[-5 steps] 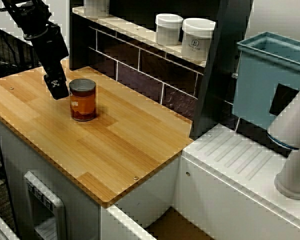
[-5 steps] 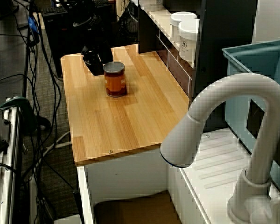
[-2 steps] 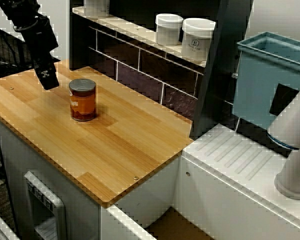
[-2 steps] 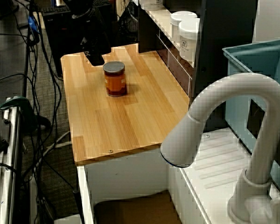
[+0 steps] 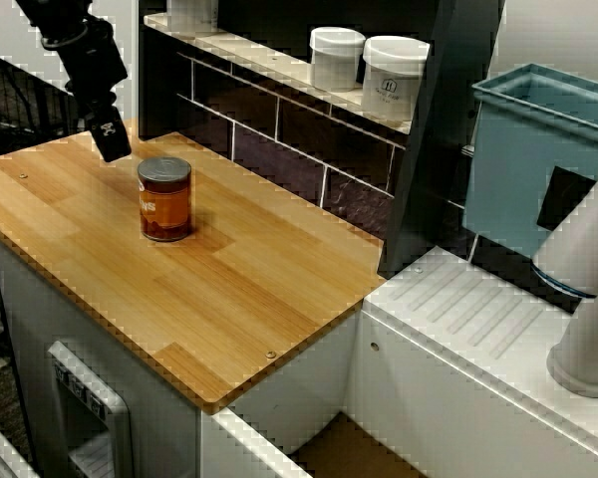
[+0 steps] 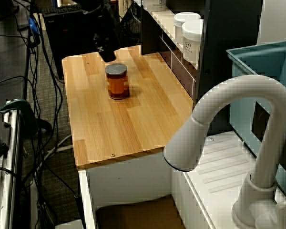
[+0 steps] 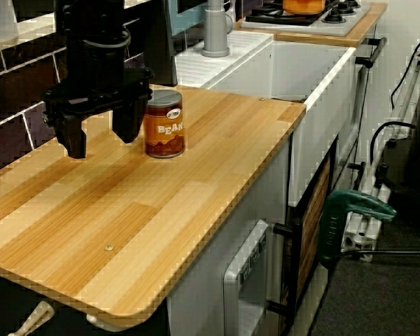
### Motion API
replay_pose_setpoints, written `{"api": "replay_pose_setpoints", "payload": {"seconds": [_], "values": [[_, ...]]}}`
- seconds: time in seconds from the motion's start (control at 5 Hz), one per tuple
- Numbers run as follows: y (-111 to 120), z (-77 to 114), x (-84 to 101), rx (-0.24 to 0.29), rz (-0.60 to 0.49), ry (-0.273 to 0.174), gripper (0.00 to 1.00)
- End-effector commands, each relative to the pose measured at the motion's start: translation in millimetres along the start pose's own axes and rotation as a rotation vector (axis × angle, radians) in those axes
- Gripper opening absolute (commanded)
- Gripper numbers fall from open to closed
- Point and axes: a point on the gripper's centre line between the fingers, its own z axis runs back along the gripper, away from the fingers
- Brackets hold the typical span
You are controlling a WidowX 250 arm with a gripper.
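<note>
A can of beans (image 5: 165, 198) with an orange label and grey lid stands upright on the wooden counter (image 5: 229, 289). In the view from the counter's end, my black gripper (image 7: 101, 133) hangs open just left of the can (image 7: 163, 124), its fingers (image 7: 73, 136) a little above the wood with nothing between them. The view from the counter's front shows the gripper (image 5: 110, 137) raised, behind and left of the can. Seen past the faucet, the gripper (image 6: 106, 51) sits beyond the can (image 6: 117, 81), near the counter's far edge.
Two white jars (image 5: 337, 58) (image 5: 394, 77) stand on the shelf above the dark tiled wall. A teal bin (image 5: 538, 159) and a white faucet (image 6: 229, 129) lie to the right beside the sink (image 7: 294, 70). Cables and a green clamp (image 7: 353, 213) are on the floor.
The gripper has lifted away from the can's side and drawn back toward the wall and the counter's far end. The can has stayed put.
</note>
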Motion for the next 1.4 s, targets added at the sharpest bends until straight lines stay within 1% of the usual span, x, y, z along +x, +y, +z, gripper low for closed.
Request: {"api": "replay_pose_setpoints", "payload": {"seconds": [0.0, 0.2, 0.6, 0.8, 1.0, 1.2], "values": [[-5, -1.1, 18.4, 0.049, 0.008, -0.026, 1.0], [-16, -5.6, 22.4, 0.054, -0.008, -0.028, 1.0], [-48, -14.2, 29.8, 0.031, -0.042, -0.012, 1.0], [-65, -19.2, 32.0, 0.023, -0.052, 0.004, 1.0], [-85, -13.0, 33.1, -0.002, -0.063, 0.031, 1.0], [-95, -7.8, 28.5, -0.016, -0.079, 0.048, 1.0]]}}
